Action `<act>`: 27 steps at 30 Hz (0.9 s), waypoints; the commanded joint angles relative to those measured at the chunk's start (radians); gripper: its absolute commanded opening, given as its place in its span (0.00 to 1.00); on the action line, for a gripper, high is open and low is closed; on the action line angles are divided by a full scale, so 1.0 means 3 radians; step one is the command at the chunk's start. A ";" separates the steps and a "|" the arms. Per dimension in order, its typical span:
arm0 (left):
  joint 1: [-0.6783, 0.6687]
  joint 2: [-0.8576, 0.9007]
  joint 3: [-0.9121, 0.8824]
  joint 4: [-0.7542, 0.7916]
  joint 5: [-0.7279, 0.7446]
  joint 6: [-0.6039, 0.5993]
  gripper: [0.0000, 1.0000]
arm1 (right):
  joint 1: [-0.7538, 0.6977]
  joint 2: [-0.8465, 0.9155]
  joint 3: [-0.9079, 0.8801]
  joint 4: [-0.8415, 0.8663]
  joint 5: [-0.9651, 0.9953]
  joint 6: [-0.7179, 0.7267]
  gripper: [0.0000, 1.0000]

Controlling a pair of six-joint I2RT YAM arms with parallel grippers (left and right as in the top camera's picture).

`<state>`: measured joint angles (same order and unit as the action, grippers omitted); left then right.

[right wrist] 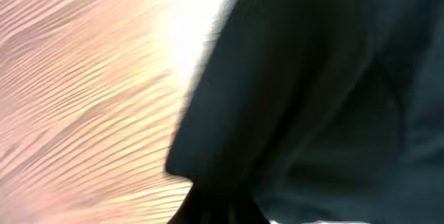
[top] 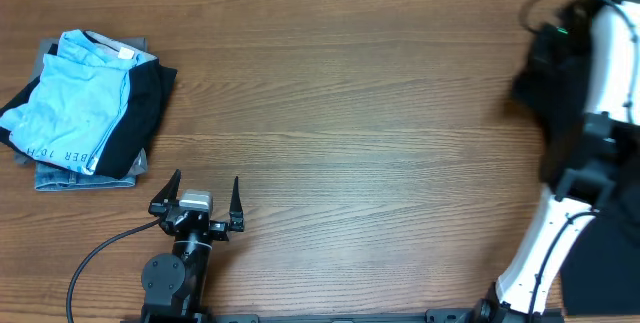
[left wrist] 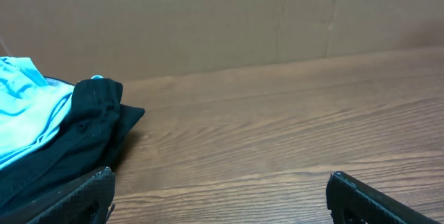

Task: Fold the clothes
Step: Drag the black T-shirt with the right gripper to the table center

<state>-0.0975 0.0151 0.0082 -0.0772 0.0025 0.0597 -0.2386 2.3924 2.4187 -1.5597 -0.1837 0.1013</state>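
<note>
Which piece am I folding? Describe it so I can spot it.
Go to the table's right edge, by the white right arm. The black T-shirt is bunched loose there, unfolded; the other clothes sit folded in a stack far left.

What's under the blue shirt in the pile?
Black cloth pokes out beneath the blue shirt, and a grey-blue piece lies at the bottom. How far they reach underneath is covered.
</note>
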 commanded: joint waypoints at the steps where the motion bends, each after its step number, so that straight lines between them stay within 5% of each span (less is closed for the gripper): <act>1: 0.0018 -0.0028 -0.0011 0.0000 -0.0020 0.0065 1.00 | 0.0572 -0.0081 -0.0036 0.0128 -0.0296 0.0048 0.04; 14: 0.0018 -0.0028 -0.0011 0.0000 -0.0020 0.0065 1.00 | 0.2633 -0.0075 -0.0083 0.0760 -0.0290 0.0464 0.04; 22: 0.0018 -0.0028 -0.0011 0.0000 -0.0020 0.0065 1.00 | 0.3497 -0.0075 -0.0083 0.0860 -0.0156 0.0463 0.04; 24: 0.0018 -0.0028 -0.0011 0.0000 -0.0019 0.0065 1.00 | 0.3604 -0.0075 -0.0083 0.0867 0.0045 0.0464 0.11; 25: 0.0018 -0.0028 -0.0011 0.0000 -0.0020 0.0065 1.00 | 0.3639 -0.0075 -0.0083 0.0870 0.0141 0.0463 0.24; 27: 0.0018 -0.0028 -0.0011 0.0000 -0.0020 0.0065 1.00 | 0.3675 -0.0076 -0.0081 0.0844 0.0247 0.0460 0.73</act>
<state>-0.0975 0.0151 0.0082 -0.0772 0.0029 0.0597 0.8757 2.3928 2.3951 -1.3025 -0.1909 0.2375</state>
